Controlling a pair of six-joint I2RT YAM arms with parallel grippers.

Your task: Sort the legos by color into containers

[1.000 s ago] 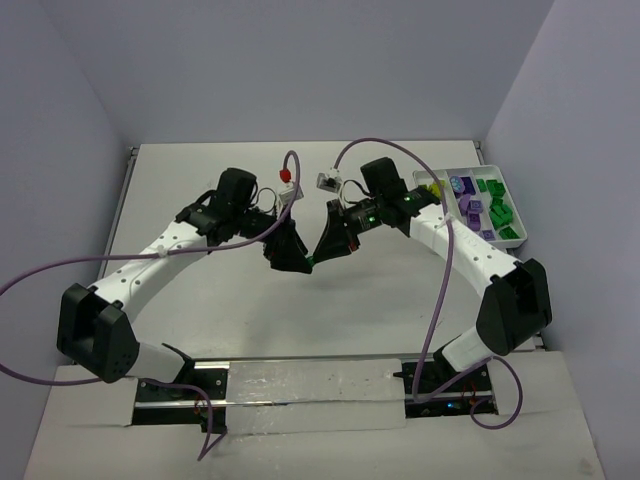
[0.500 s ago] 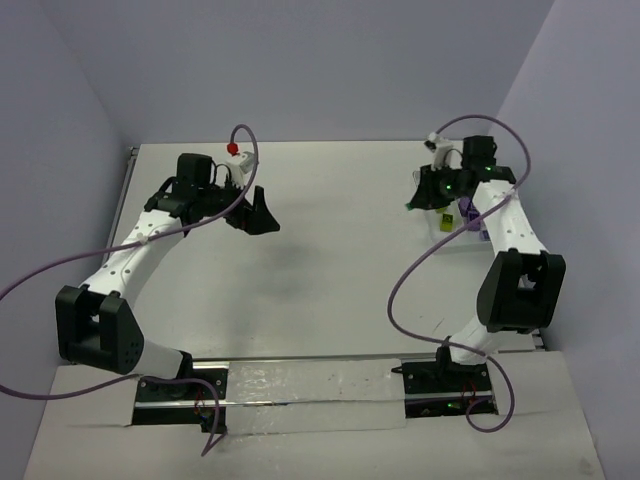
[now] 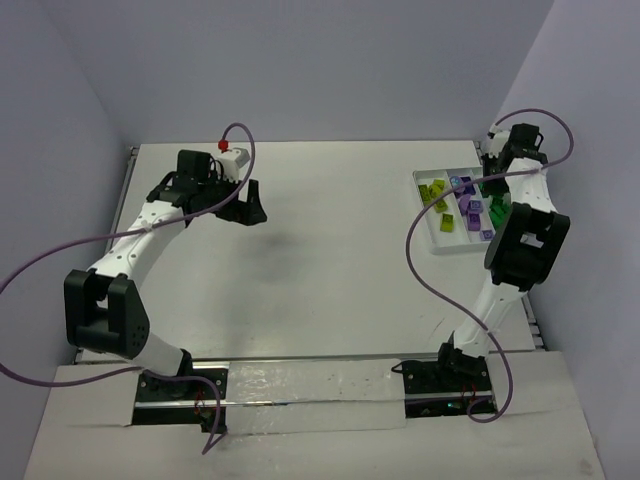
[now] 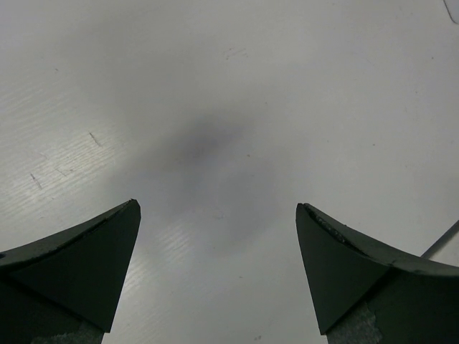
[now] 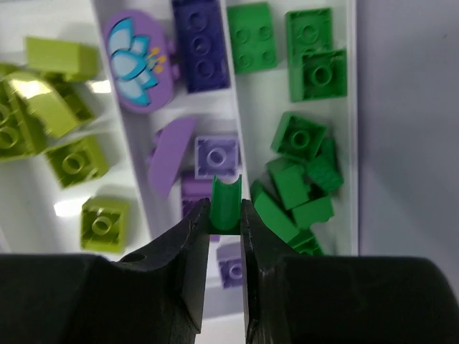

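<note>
White table point(image 3: 330, 250): right end effector point(image 5: 225, 215) grips a green lego point(image 5: 226, 199) over the tray point(image 5: 352, 107); left end effector point(image 4: 216, 206) gapes.

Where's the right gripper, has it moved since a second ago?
Yes. The right gripper swung right from mid-table to above the tray, gripping a green brick.

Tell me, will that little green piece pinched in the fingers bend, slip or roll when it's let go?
Probably stiff: the green piece shows no bending where the right gripper pinches it. Its glossy plastic looks smooth, so it may slip. Its curved, hollowed top suggests it could rock or tumble on landing among the green bricks.
</note>
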